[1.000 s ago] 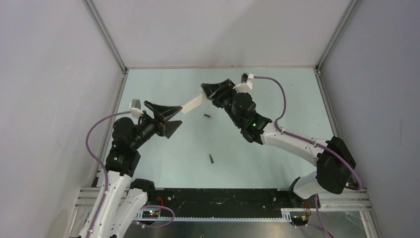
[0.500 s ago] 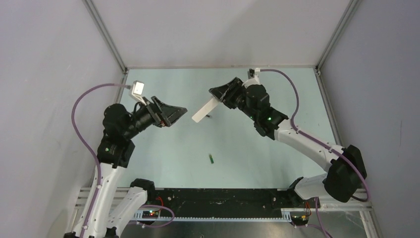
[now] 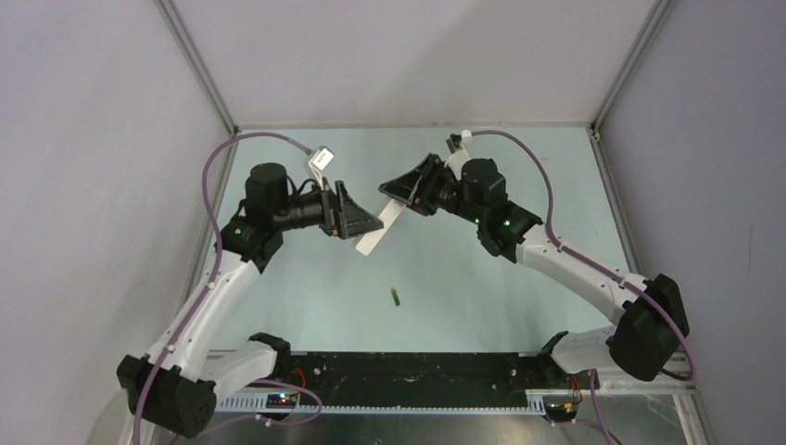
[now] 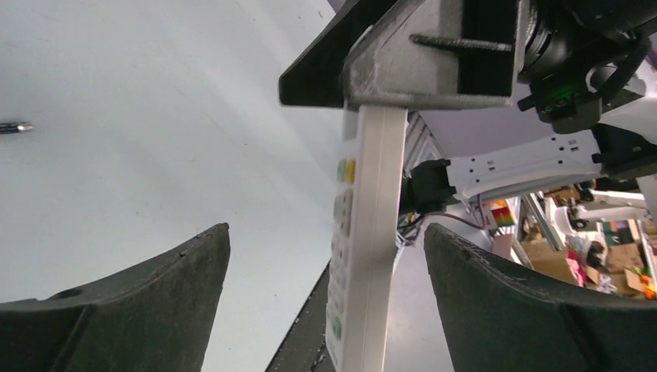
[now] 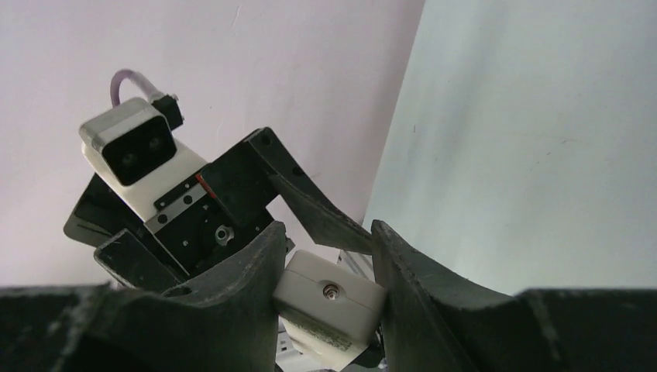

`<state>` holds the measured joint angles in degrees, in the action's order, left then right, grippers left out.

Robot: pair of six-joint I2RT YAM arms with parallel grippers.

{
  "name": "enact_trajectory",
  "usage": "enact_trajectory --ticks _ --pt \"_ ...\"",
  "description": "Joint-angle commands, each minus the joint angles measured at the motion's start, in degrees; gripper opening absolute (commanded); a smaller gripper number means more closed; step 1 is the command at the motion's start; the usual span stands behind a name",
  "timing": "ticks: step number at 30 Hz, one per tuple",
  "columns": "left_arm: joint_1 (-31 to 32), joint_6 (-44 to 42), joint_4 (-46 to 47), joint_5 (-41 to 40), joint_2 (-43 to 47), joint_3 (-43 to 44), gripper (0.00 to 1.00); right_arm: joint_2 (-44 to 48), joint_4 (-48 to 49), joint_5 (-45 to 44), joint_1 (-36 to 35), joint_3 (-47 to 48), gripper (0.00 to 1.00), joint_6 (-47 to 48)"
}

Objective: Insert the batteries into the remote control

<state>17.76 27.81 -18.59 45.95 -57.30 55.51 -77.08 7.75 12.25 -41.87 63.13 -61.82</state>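
Observation:
My right gripper point(image 3: 400, 192) is shut on the upper end of the white remote control point(image 3: 374, 237) and holds it above the table, slanting down to the left. In the right wrist view the remote's end face point(image 5: 329, 301) sits clamped between the fingers. My left gripper point(image 3: 364, 222) is open, with its jaws on either side of the remote's lower part point(image 4: 364, 248), not touching it. The green battery point(image 3: 396, 297) lies on the table nearer the bases. The blackish battery point(image 4: 14, 128) lies on the table and shows only in the left wrist view.
The pale green table point(image 3: 519, 185) is boxed by white walls with metal corner posts point(image 3: 199, 74). A black rail point(image 3: 417, 371) runs along the near edge by the arm bases. The left wrist camera point(image 5: 128, 151) faces my right gripper closely.
My left arm has swung right and forward, bringing its open jaws around the remote's lower end. My right gripper has tilted the remote further down and left, now covering the blackish battery in the top view.

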Motion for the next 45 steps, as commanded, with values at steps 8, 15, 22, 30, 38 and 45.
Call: enact_trajectory --ticks 8,15,22,30,38,45 --pt "1.3 0.9 1.3 3.8 -4.4 5.2 0.81 -4.6 5.7 4.6 -1.5 1.1 0.0 -4.5" --pt "2.1 -0.1 1.3 3.2 -5.3 3.6 0.64 -5.9 7.0 4.9 -1.6 1.2 0.0 -6.2" --pt "2.5 -0.7 1.3 2.4 -5.9 3.6 0.29 -6.5 7.5 5.6 -1.9 1.1 0.0 -6.8" --pt "2.8 1.0 1.2 0.4 -3.6 4.0 0.0 -3.3 3.3 4.2 -1.7 2.2 0.55 -5.1" --pt "2.9 8.2 1.2 -12.2 3.8 3.5 0.0 7.8 -11.7 -7.6 0.3 4.6 0.95 6.7" --pt "2.9 18.5 1.2 -21.3 5.5 5.4 0.0 13.4 -16.5 -17.9 -8.6 4.8 0.93 20.3"
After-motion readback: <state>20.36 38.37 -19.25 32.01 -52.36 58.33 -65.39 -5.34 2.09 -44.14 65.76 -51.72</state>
